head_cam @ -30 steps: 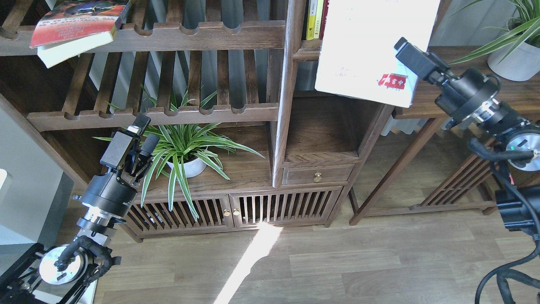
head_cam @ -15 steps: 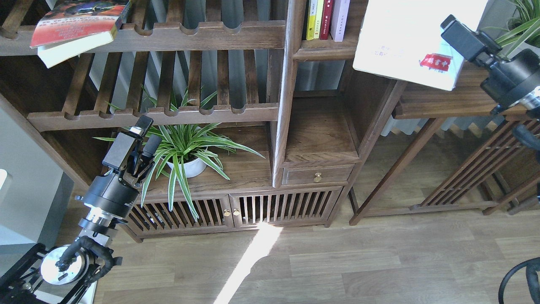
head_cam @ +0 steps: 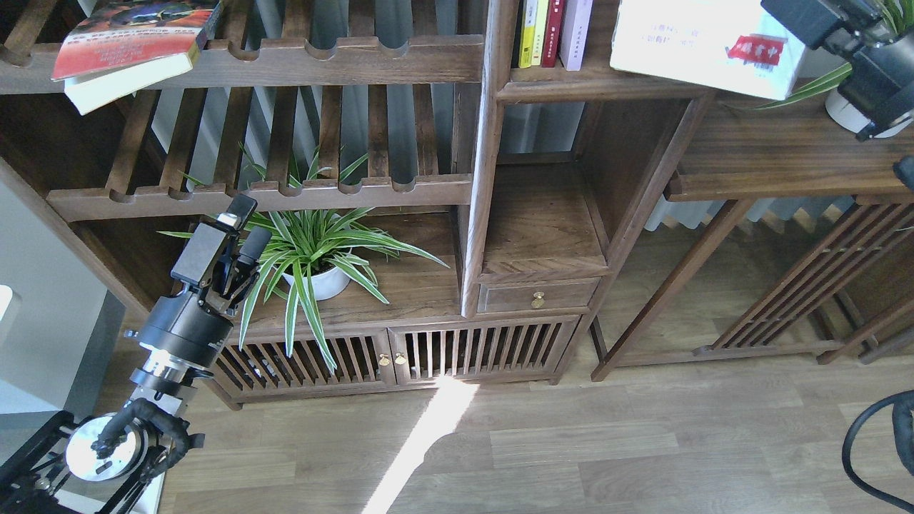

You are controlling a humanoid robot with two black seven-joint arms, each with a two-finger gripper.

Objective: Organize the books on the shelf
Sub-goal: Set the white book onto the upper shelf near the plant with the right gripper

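My right gripper [head_cam: 798, 25] is at the top right, shut on the right end of the large white book with a red logo [head_cam: 685, 39]. The book is held nearly flat, its left part over the right end of the shelf board [head_cam: 564, 89] and its right part over the side table. Four books [head_cam: 553, 32] stand upright at the left of that cubby. The thick red-orange book [head_cam: 125, 43] lies tilted on the top slatted rack at the upper left. My left gripper [head_cam: 243, 225] is open and empty, low on the left beside a spider plant. The thin pale booklet is out of view.
A spider plant in a white pot [head_cam: 321, 275] stands on the wide lower board. An empty lower cubby [head_cam: 543, 228] sits above a small drawer [head_cam: 537, 294]. A side table [head_cam: 778, 153] with a white plant pot [head_cam: 842, 118] stands to the right.
My right gripper has carried the white book up and to the right, from in front of the cubby to the top right corner. My left arm has barely moved.
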